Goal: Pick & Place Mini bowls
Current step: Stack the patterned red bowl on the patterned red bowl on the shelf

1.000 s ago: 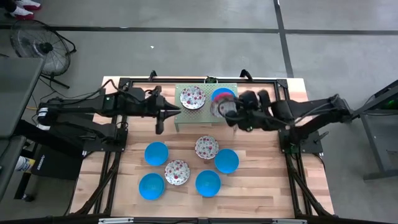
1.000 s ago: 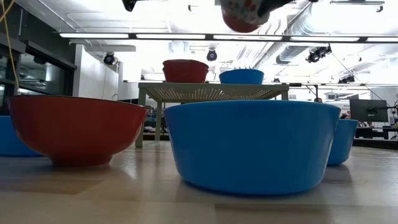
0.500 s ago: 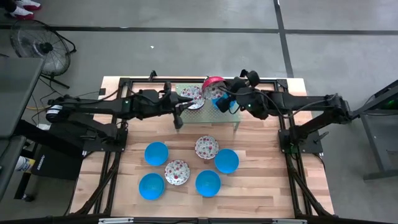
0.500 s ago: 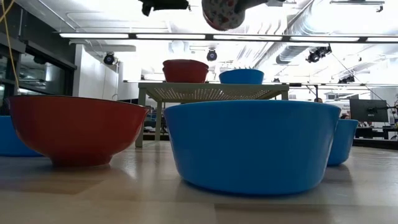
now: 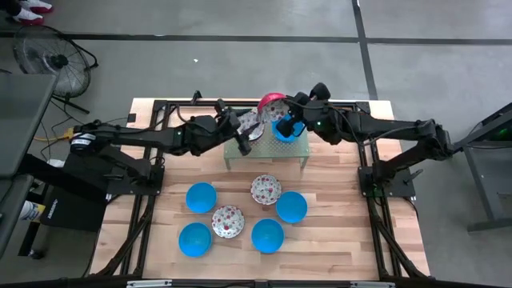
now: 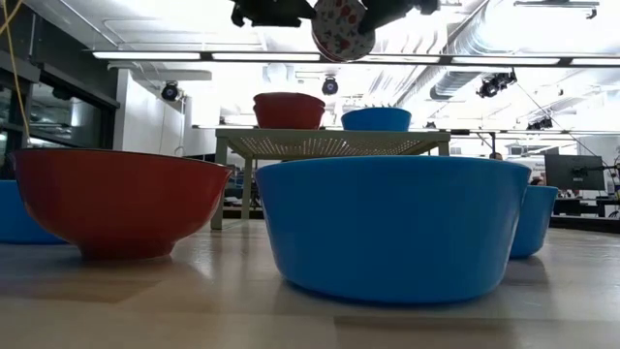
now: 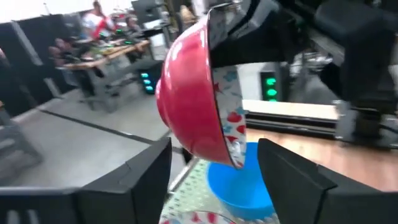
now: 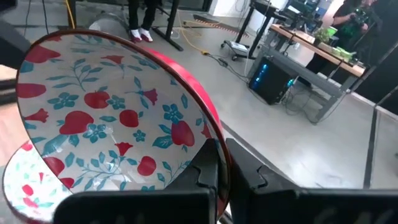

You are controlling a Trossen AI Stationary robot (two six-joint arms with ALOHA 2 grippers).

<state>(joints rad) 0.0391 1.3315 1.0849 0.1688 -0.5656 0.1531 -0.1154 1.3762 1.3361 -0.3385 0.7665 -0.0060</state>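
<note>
Floral bowl (image 8: 106,137) rim pinched in right fingers (image 8: 214,165); left fingers (image 7: 211,174) wide apart beside it.

— What sort of place am I driving this rig in?

— A robotics lab or workshop, from what I see. My wooden-slat table (image 5: 336,240) sits in a black metal frame (image 5: 376,208) on a bare grey concrete floor (image 5: 240,64) marked with dark lines, and a round black floor fan (image 5: 48,56) stands off to one side.

— And beyond the table?

— Level across it I get long white strip lights (image 6: 223,55) and a big silver ceiling duct (image 6: 475,48). My wrist cameras show cluttered workbenches (image 7: 106,56), a dark computer tower with glowing blue lights (image 8: 273,78), yellow cable (image 8: 186,28) trailing over the floor, and people (image 8: 146,18) standing around.
</note>
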